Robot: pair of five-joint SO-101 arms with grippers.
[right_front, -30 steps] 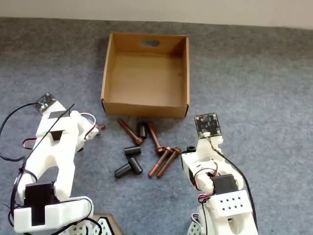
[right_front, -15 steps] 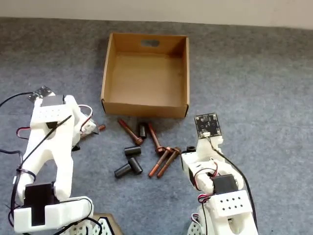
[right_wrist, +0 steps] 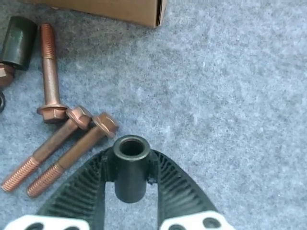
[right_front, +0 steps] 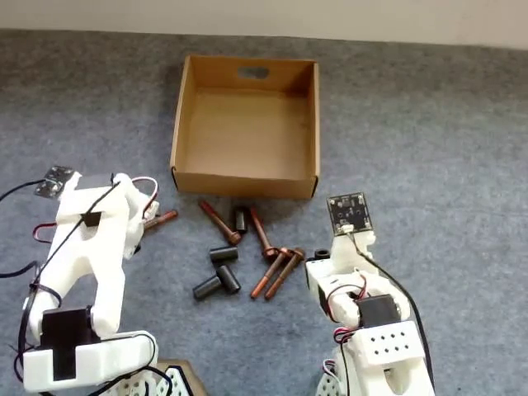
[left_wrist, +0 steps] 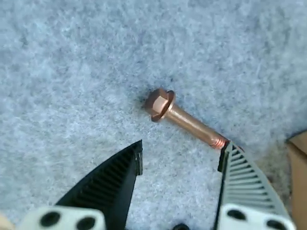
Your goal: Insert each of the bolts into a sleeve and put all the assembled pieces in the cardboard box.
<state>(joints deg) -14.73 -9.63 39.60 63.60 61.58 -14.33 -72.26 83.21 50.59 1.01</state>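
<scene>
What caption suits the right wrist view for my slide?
Right gripper clamps a black sleeve between its fingers, beside copper bolts on grey carpet near the cardboard box.

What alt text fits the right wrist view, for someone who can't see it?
The right hand holds a black sleeve, bore facing the camera, over grey carpet. Three copper bolts lie beside it, with a second sleeve and a cardboard box corner farther off.

Bolt (left_wrist: 180, 116) tip hidden behind left hand (left_wrist: 182, 143) (threaded end).
</scene>
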